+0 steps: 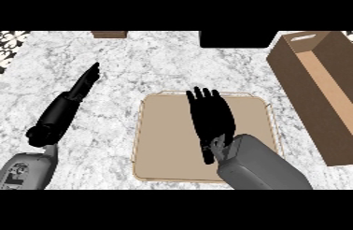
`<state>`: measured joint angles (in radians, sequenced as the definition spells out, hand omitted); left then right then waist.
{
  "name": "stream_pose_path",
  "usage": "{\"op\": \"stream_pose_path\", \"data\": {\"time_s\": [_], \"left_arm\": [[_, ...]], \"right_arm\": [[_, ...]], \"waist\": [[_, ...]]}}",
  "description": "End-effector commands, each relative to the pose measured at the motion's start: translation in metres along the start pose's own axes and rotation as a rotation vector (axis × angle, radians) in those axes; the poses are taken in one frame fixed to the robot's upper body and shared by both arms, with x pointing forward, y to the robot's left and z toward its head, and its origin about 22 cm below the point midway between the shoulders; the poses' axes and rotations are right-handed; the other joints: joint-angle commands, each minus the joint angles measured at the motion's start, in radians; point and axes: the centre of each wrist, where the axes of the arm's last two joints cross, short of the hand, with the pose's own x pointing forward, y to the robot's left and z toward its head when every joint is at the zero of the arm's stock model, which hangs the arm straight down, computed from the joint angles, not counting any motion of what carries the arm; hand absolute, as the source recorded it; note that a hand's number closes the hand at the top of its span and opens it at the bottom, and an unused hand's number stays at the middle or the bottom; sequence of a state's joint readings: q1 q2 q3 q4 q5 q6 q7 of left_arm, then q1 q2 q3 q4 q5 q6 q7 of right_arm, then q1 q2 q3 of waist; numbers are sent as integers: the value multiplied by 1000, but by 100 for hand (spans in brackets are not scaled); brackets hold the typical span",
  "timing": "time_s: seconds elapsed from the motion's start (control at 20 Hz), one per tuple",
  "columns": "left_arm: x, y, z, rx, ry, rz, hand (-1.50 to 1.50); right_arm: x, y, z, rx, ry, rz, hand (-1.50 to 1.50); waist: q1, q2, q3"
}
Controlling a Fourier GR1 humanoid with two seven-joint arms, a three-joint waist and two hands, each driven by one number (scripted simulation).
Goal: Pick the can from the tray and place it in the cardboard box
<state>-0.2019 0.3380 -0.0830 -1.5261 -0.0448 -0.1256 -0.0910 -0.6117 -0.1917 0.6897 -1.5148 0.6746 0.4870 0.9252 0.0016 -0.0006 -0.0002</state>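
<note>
1. Seems to be at an early part of the task: nothing placed yet in the cardboard box (289,70) at the right, as far as seen through its open top.
2. Cannot find the can anywhere in the head view: not on the bare part of the tray (165,140), not on the table (138,61) around it, not in the visible inside of the box. Possibly hidden below the right hand (212,119), but impossible to confirm.
3. Left to do, by judgement: close on the can, lift it off the tray, carry it to the right, put it down inside the box.
4. Right hand: over the middle of the tray, coming in from the near side and pointing to the far side. Fingers (200,98) straight and stretched out, a little spread, not curled round anything. Holds nothing that shows. Cannot tell whether touching the tray or hanging above it.
5. Left hand (62,110): at the left, well apart from the tray, over bare table. Fingers straight and close together, pointing far and a little right. Nothing held, nothing touched as far as seen; looks to be resting.
6. Also there, at the far edge of the table: a black block (234,39) and a small brown thing (109,34), both well apart from the hands.
</note>
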Motion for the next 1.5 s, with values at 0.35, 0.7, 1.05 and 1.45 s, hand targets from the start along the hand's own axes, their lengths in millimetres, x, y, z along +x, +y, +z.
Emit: {"op": "stream_pose_path", "data": {"time_s": [0.35, 0.7, 1.05, 1.45], "left_arm": [[-5, -14, -9, 7, -11, -17, 0], [13, 1, 1, 9, -7, -13, 0], [1, 11, -1, 5, -14, 22, 0], [9, -7, -7, -23, -12, 7, 0]], "right_arm": [[-11, 26, -8, 3, 121, 48, -150], [-10, 36, -31, 49, 63, 39, 150], [-23, 32, -43, -100, -73, 115, 150], [-47, 28, -81, -217, 20, -59, 150]], "waist": [[-4, 0, 0], [3, 0, 0], [3, 1, 0], [23, 7, 1]]}}
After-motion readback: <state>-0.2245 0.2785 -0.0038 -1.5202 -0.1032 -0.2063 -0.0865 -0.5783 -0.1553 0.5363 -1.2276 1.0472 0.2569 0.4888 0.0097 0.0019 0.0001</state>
